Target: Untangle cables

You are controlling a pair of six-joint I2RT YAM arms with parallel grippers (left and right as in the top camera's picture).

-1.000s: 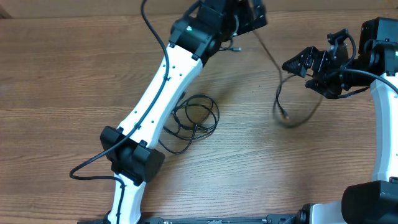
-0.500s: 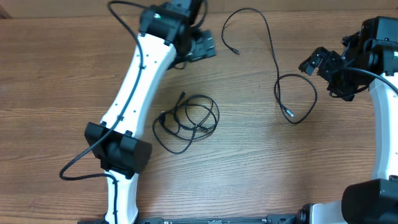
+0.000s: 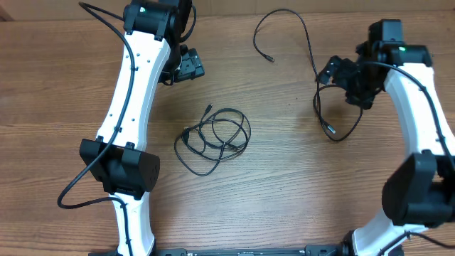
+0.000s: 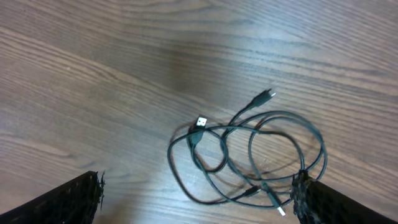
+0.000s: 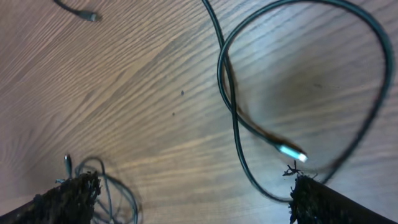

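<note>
The left arm has drawn back from the far middle of the worktop to the left side. One cable, which it was handling a second ago, now lies free in a long curve. I judge that one cord is separated and the coiled bundle in the centre is still to do.

The left gripper has its fingers wide and empty. The right gripper is also wide, and hangs just beside the free cable's loop.

The top bend of that cable seems close to the far edge. There is bare wood between bundle and cable, and in front.
</note>
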